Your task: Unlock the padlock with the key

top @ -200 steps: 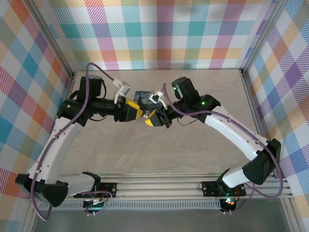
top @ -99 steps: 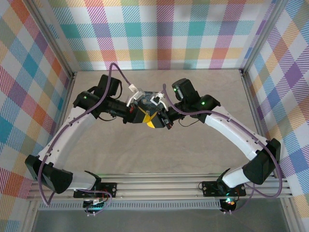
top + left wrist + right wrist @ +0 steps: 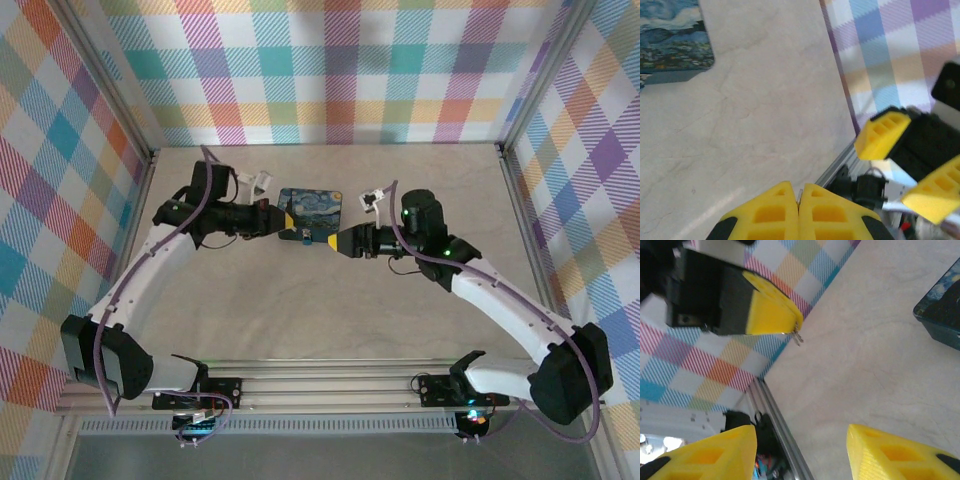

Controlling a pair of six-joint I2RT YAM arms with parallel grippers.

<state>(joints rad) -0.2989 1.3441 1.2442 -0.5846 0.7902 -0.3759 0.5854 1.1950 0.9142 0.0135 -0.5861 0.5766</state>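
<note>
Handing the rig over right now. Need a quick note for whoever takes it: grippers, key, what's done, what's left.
Left gripper: jaws shut. A thin metal tip that looks like the key pokes out between them. It sits at the left edge of the Starry Night tin.
Right gripper: jaws open and empty, facing the left one at the tin's near right corner.
Done: the key appears to be in hand.
Left: I cannot tell whether the padlock is unlocked. Find it and check the shackle; if it is locked, insert the key and turn.
</note>
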